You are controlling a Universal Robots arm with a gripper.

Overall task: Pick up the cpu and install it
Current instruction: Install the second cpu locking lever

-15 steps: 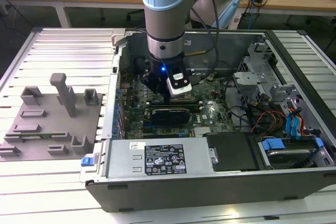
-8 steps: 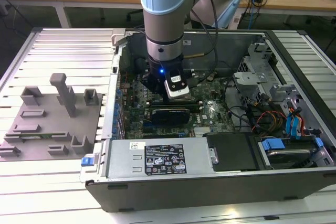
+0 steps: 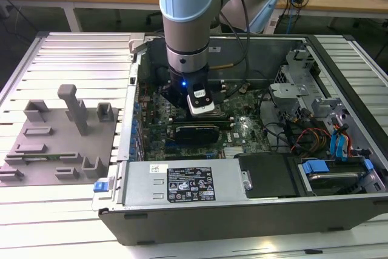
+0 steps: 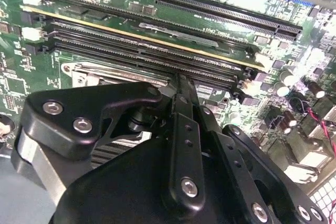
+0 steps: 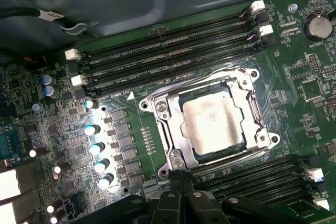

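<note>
Finds the small flat square cpu with the pale silvery metal top (image 5: 212,124) already lying flat inside the bright steel socket frame (image 5: 157,106), near the middle of the green motherboard (image 5: 294,77), between two banks of long black memory slots (image 5: 168,51). Appears level and square to the frame, with no corner riding up, though cannot tell whether the frame is latched down over it. Places the black two-fingered gripper (image 5: 182,186) just beside the socket edge that faces the nearer slot bank, low over the board. Shows its fingers (image 4: 181,85) drawn together in both wrist views, with nothing between them. In the exterior view, has the pale blue and grey robot arm (image 3: 187,40) reaching straight down into the open dark computer case (image 3: 242,210), well apart from the grey plastic fixture plate (image 3: 60,131) at that view's left. Reads as the install step, late on: chip out of the grasp and set in place, seating probably being finished or checked. Calls for small, vertical moves only, keeping clear of the frame, the slot clips and the chip's top, and for avoiding any sideways drag across the socket.
</note>
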